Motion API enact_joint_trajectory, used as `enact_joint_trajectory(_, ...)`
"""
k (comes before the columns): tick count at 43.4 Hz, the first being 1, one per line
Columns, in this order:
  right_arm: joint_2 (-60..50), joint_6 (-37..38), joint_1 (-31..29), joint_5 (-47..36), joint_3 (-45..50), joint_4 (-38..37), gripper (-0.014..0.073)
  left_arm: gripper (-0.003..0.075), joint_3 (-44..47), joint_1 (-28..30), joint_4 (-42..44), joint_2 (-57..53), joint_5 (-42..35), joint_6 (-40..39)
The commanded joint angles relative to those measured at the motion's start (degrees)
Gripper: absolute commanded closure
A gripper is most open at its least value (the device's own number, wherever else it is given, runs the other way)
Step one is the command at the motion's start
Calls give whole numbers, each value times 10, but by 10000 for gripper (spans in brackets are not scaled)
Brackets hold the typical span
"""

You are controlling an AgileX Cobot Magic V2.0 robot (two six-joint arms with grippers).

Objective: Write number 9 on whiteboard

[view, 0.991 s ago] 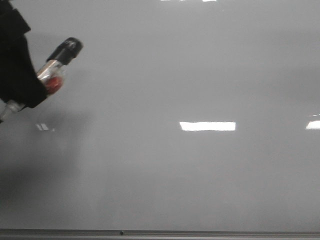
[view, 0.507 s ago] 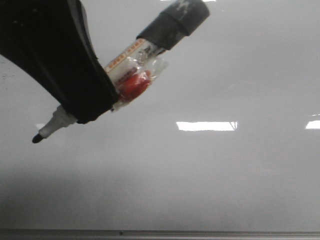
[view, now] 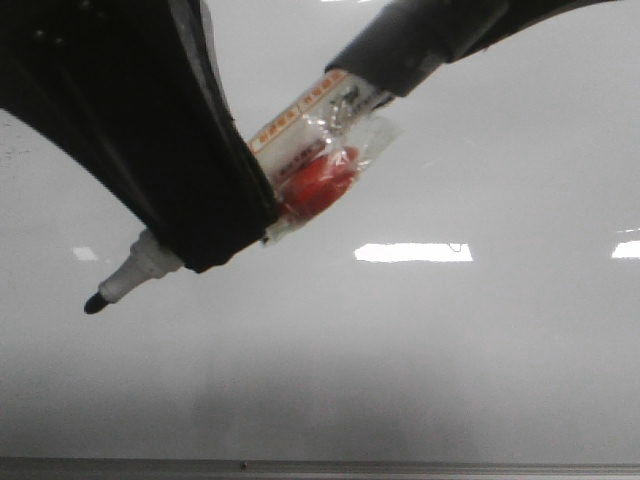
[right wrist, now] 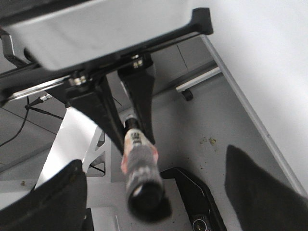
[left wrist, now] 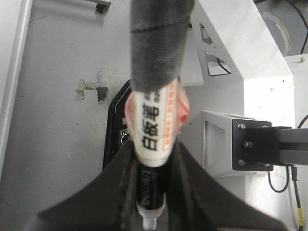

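The whiteboard (view: pixel 420 350) fills the front view, pale grey and glossy; no number 9 shows on it. My left gripper (view: pixel 215 240) is shut on a whiteboard marker (view: pixel 310 170) with a white label and red patch. The black tip (view: pixel 95 303) points down-left, well clear of the board. In the left wrist view the fingers (left wrist: pixel 120 192) clamp the marker (left wrist: pixel 154 115) near its nib end. My right gripper (right wrist: pixel 154 192) is open, its fingers wide on either side of the marker's dark rear end (right wrist: pixel 144 192), and shows as a dark shape (view: pixel 530 12) in the front view.
A thin grey frame edge (view: pixel 320 467) runs along the board's near side. Bright rectangular light reflections (view: pixel 412 252) lie on the board. The wrist views show the grey floor, a white robot stand (left wrist: pixel 250 53), a black floor unit (left wrist: pixel 115 130) and the board's edge (right wrist: pixel 250 115).
The left gripper with the marker has come in from the left and now looms large across the upper left. The right gripper has entered at the top right, round the marker's rear end.
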Motion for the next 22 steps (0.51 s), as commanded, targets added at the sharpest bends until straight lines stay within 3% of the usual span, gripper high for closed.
enact_joint_trajectory(1, 18, -13, 23, -25, -19, 40, -6, 739, -19, -5, -32, -20, 23, 0)
enact_joint_trajectory(5, 40, -13, 36, -26, -19, 42, -3, 739, -19, -5, -32, -20, 23, 0)
enact_joint_trajectory(9, 52, -13, 38, -16, -19, 53, 67, 739, -19, -5, -32, -20, 22, 0)
enact_joint_trajectory(22, 59, -13, 38, 33, -19, 74, 562, 734, -19, -5, -44, -20, 6, 0)
